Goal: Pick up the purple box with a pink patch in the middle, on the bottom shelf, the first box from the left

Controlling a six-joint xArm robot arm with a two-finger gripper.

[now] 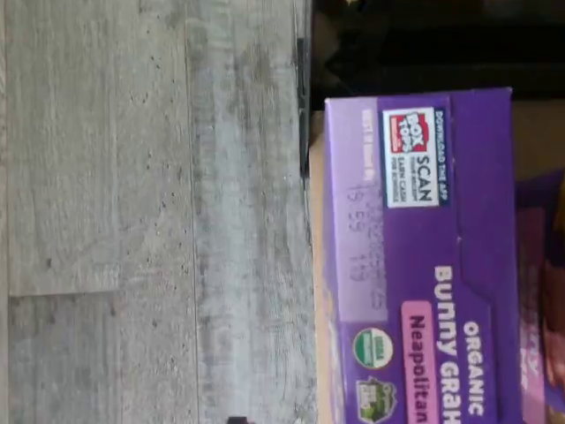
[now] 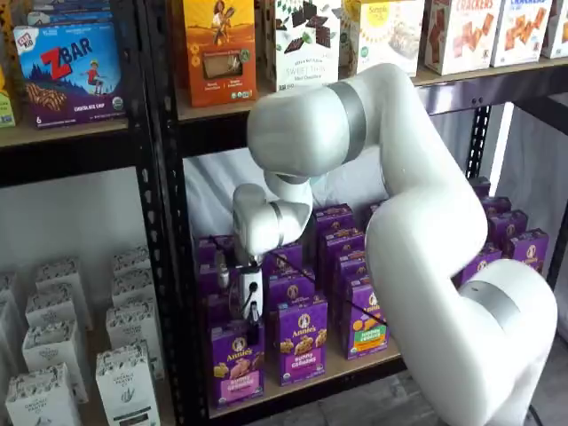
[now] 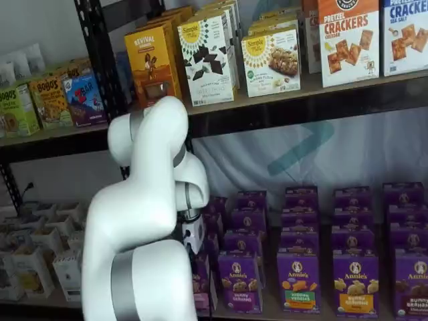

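Wrist view: the purple box (image 1: 424,256) fills one side of the picture, seen from above on its top flap. Readable print: "BOX TOPS", "SCAN", "DOWNLOAD THE APP", "ORGANIC", "BUNNY GRAH…" cut off, and "Neapolitan" on a pink patch; a round green organic seal sits nearby. A faint stamped date code is too blurred to read. Beside the box lies grey wood-plank floor (image 1: 150,212). No fingers show here.

In a shelf view, the pincer (image 2: 251,312) is down by the purple box (image 2: 236,359), which stands at the near left end of the bottom shelf (image 2: 311,380) with "Annie's" on its front. Two black fingers show wide open, holding nothing; contact with the box cannot be told. Above, a "ZBAR" carton (image 2: 69,71) and a "CRACKERS" carton (image 2: 461,31) can be read.

In a shelf view the white arm (image 3: 144,221) hides most of the pincer (image 3: 192,251); its opening cannot be judged there. Cartons read "PRETZEL CRACKERS" (image 3: 348,40), "Simple Mills" (image 3: 207,57), "Annie's".
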